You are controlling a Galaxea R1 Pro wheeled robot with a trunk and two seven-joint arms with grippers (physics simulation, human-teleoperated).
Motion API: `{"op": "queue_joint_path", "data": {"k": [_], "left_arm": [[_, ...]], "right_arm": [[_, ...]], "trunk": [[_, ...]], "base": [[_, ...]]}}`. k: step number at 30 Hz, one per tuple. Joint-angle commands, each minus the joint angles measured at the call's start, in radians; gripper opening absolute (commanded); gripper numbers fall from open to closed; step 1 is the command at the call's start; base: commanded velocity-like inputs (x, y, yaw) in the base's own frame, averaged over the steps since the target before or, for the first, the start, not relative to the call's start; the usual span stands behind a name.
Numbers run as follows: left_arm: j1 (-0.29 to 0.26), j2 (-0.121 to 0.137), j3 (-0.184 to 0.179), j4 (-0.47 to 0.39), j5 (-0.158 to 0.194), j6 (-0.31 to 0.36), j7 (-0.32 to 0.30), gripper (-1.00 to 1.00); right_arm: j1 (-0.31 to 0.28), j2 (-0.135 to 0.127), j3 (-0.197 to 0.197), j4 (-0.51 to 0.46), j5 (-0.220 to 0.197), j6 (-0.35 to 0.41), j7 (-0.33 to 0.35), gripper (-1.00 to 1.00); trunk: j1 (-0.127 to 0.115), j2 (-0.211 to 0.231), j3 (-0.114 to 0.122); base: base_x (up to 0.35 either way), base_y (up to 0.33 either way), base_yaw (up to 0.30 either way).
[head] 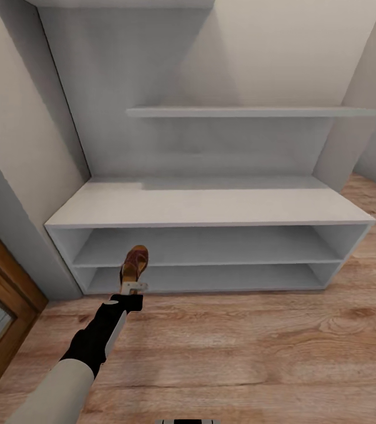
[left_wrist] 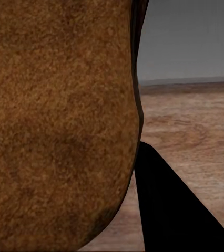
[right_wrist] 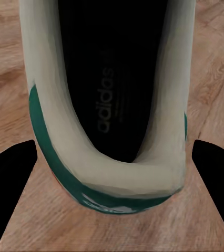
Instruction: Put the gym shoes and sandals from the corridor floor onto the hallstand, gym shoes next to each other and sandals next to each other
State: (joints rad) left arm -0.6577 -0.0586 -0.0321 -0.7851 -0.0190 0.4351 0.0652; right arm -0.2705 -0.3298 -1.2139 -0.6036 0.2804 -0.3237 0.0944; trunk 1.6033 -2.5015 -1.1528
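L arm (head: 96, 338) reached out toward the rack (head: 211, 206), white sleeve then black forearm, its shoulder end cut off at the frame's bottom edge. L gripper (head: 133, 287) was clamped on a sandal (head: 134, 263), which stood up on end in front of the rack's left part, at about the height of the two open tiers, above the floor (head: 240, 347). Couldn't tell if the sandal's tip was past the shelf edge or just before it. Brown leather, darker at the middle, tan edge.

In the L wrist view the sandal (left_wrist: 59, 121) sat so close it hid most of the scene: a mottled brown grainy surface, shape hard to read. One black finger (left_wrist: 170, 210) showed beside it, w/ plank floor (left_wrist: 196, 126) and a grey panel beyond.

Rack itself: pale grey, top bare, two tiers bare, one wall shelf (head: 252, 111) above, another cut off at the top edge.

R wrist view: a shoe (right_wrist: 109, 100) seen from its heel end, off-white rim, green band below, dark insole w/ faint lettering; toe cut off by the frame. It lay betw. the two black fingers (right_wrist: 9, 194), which stood apart w/ wood floor (right_wrist: 217, 79) visible on both sides. The R gripper (right_wrist: 112, 197) was holding the shoe.
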Motion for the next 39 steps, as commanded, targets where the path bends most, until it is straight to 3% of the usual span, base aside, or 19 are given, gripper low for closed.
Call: {"op": "queue_joint_path", "data": {"k": [1, 32, 39], "left_arm": [[0.0, 0.0, -0.002, -0.002, -0.006, 0.007, 0.002, -1.0], [0.0, 0.0, -0.003, -0.002, -0.007, 0.004, 0.002, -1.0], [0.0, 0.0, -0.003, -0.002, -0.007, 0.003, 0.002, -1.0]], "right_arm": [[-0.002, 0.0, -0.009, 0.001, 0.005, -0.005, 0.01, -1.0], [-0.001, 0.0, -0.009, 0.0, 0.005, -0.005, 0.01, -1.0], [-0.001, 0.0, -0.009, 0.001, 0.005, -0.005, 0.01, -1.0]], "trunk": [[0.0, 0.0, -0.001], [0.0, 0.0, -0.001], [0.0, 0.0, -0.001]], "base": [[0.306, -0.154, 0.0], [0.33, -0.036, 0.0], [0.071, 0.0, 0.0]]}}
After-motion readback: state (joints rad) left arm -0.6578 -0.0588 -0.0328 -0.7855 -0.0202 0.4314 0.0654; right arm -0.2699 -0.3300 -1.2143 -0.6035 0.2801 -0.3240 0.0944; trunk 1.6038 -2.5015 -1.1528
